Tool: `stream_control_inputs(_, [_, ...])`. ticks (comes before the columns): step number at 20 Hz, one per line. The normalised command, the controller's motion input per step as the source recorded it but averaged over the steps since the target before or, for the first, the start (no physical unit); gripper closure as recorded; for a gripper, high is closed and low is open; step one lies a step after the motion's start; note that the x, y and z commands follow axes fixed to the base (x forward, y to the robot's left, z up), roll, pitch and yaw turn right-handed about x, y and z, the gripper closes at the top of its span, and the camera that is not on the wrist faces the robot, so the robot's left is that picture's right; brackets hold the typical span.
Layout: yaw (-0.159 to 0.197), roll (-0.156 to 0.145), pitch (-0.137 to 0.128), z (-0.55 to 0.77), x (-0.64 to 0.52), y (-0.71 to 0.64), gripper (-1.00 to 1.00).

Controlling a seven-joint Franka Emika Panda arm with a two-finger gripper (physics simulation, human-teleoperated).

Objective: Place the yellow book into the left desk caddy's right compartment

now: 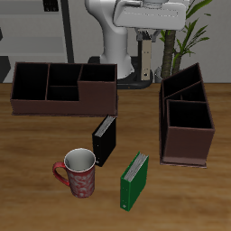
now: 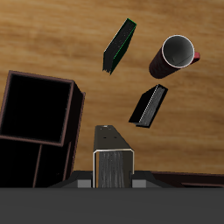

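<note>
The yellow book [image 1: 144,58] hangs upright, high above the table's back, with my gripper [image 1: 145,38] shut on its top. In the wrist view the yellow book [image 2: 112,150] shows edge-on with light page edges, right at my gripper [image 2: 112,179]. The left desk caddy [image 1: 187,161] is the maroon-brown box seen end-on, nearer the front than the book and off to one side. Its right compartment [image 1: 190,115] is the large square dark section. In the wrist view the left desk caddy [image 2: 73,114] lies beside and below the book, with the right compartment [image 2: 35,107] open.
A second, wide caddy [image 1: 63,105] stands at the back on the other side. A black book [image 1: 105,140] stands mid-table, with a green book [image 1: 134,179] and a red patterned mug [image 1: 79,173] near the front edge. A plant [image 1: 185,41] rises behind the left caddy.
</note>
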Motion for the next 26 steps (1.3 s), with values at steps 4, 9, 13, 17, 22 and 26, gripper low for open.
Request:
stream_control_inputs(4, [-0.001, -0.001, -0.008, 0.17, 0.12, 0.11, 1.0])
stream_control_inputs(9, [-0.027, -0.004, -0.003, 0.15, 0.22, 0.15, 1.0])
stream_control_inputs(13, [-0.024, -0.005, -0.002, 0.07, 0.15, 0.23, 1.0])
stream_control_inputs(17, [-0.011, 0.014, 0.011, -0.03, 0.16, 0.32, 1.0])
stream_control_inputs(22, [-0.021, 0.012, 0.006, 0.0, 0.18, 0.29, 1.0])
stream_control_inputs(26, [-0.028, 0.026, 0.006, -0.01, 0.12, 0.3, 1.0])
